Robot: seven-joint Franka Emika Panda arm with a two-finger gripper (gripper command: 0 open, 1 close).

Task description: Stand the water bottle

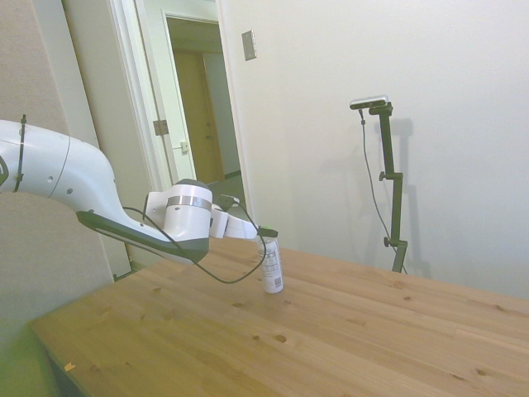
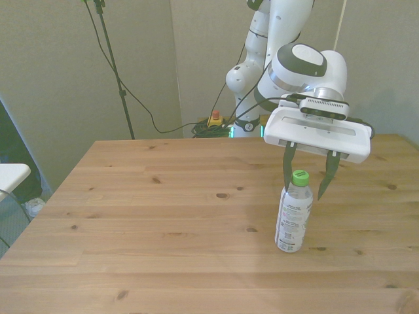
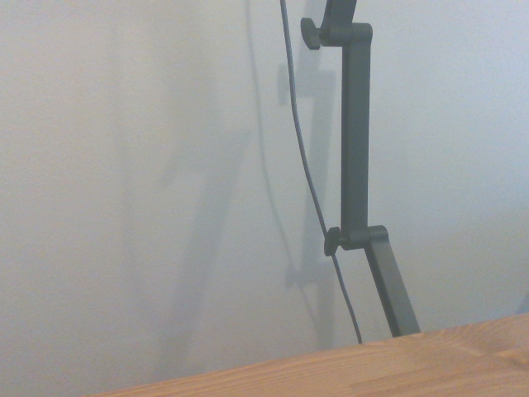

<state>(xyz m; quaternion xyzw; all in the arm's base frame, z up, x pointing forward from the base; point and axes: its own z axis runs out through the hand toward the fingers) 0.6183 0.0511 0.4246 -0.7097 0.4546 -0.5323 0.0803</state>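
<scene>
Green-capped and clear, the water bottle (image 2: 294, 210) already stands on its base on the wooden worktop (image 2: 163, 216), toward the front view's right, its long axis running straight up with only a slight lean, if any. Your pincer (image 2: 307, 178) sits right at the bottle's top: in the front view the two dark fingers (image 2: 288, 171) hang spread to either side of the cap, with a visible gap between the right-hand finger and the plastic, so you are released and gripping nothing. In the side view the arm comes in low from the left and the fingers meet the bottle at neck height.

That is the relation your next move hinges on. The bottle lies between and just below the fingertips, so a straight lift along its upright axis looks like the safe way out; a sideways retreat could clip the cap and tip it. The wrist view shows only wall, a dark camera stand with its cable and a strip of worktop edge, so it will not help you judge clearance.
</scene>
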